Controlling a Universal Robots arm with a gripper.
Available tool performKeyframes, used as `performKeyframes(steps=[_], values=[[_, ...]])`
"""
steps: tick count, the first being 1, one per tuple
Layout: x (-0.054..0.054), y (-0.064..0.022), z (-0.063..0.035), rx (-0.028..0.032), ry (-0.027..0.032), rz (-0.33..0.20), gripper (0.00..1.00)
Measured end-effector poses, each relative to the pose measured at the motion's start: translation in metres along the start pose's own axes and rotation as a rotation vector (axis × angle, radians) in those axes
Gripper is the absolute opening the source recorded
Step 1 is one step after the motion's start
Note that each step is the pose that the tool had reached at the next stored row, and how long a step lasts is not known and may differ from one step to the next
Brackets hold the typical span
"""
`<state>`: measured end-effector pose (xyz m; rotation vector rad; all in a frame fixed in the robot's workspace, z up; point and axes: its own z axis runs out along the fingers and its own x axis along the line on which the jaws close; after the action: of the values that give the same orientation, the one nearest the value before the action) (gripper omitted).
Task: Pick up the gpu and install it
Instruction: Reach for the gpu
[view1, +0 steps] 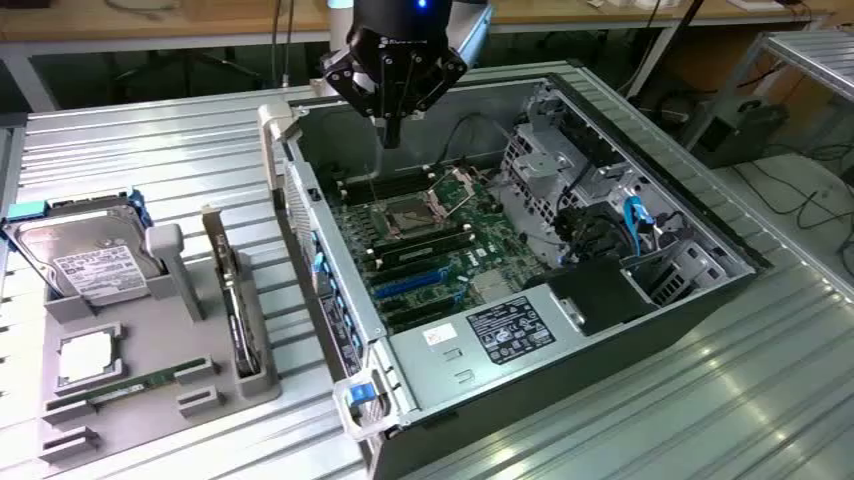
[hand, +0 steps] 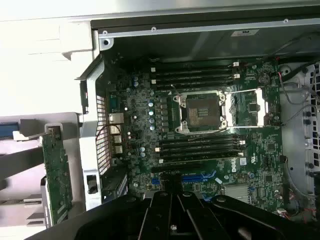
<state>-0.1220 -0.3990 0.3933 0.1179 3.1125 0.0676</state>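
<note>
So my pincer (view1: 390, 135) hung over the far end of the open black metal computer case (view1: 694, 215), above the green motherboard (view1: 441, 250) and just to the near left of the square silver CPU socket (view1: 407, 215). Its fingers were pinched together with nothing between them.

The gpu, that flat black rectangular card with the silver bracket (view1: 234, 300), wasn't under me at all. It was outside the case, across the side wall from my pincer and lower down, standing on its long edge in a slot of the grey plastic holder tray (view1: 160, 405). From my pincer it lay out toward the exterior view's left and back toward that camera, well apart from my fingertips.

Its long axis ran pretty much along the case's side wall, so one short end pointed roughly back toward my pincer and the other pointed away from it. Seen from above it was only a thin slab, with its flat faces turned sideways, one toward the case. I think the bracket was on the end nearer my pincer, but the view there was too murky to swear by.

Beyond the gpu from me sat the silver boxy hard drive with the white label (view1: 87, 265) and the narrow green memory stick (view1: 134, 385), both on that same tray.
</note>
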Motion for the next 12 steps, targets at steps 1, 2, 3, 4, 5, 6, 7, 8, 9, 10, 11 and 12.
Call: performKeyframes(steps=[1, 2, 3, 4, 5, 6, 7, 8, 9, 10, 11, 12], values=[[0.0000, 0.0000, 0.0000, 0.0000, 0.0000, 0.000, 0.11], [0.0000, 0.0000, 0.0000, 0.0000, 0.0000, 0.000, 0.11], [0.0000, 0.0000, 0.0000, 0.0000, 0.0000, 0.000, 0.11], [0.0000, 0.0000, 0.0000, 0.0000, 0.0000, 0.000, 0.11], [0.0000, 0.0000, 0.0000, 0.0000, 0.0000, 0.000, 0.11], [0.0000, 0.0000, 0.0000, 0.0000, 0.0000, 0.000, 0.11], [0.0000, 0.0000, 0.0000, 0.0000, 0.0000, 0.000, 0.11], [0.0000, 0.0000, 0.0000, 0.0000, 0.0000, 0.000, 0.11], [0.0000, 0.0000, 0.0000, 0.0000, 0.0000, 0.000, 0.11], [0.0000, 0.0000, 0.0000, 0.0000, 0.0000, 0.000, 0.11], [0.0000, 0.0000, 0.0000, 0.0000, 0.0000, 0.000, 0.11], [0.0000, 0.0000, 0.0000, 0.0000, 0.0000, 0.000, 0.11]])
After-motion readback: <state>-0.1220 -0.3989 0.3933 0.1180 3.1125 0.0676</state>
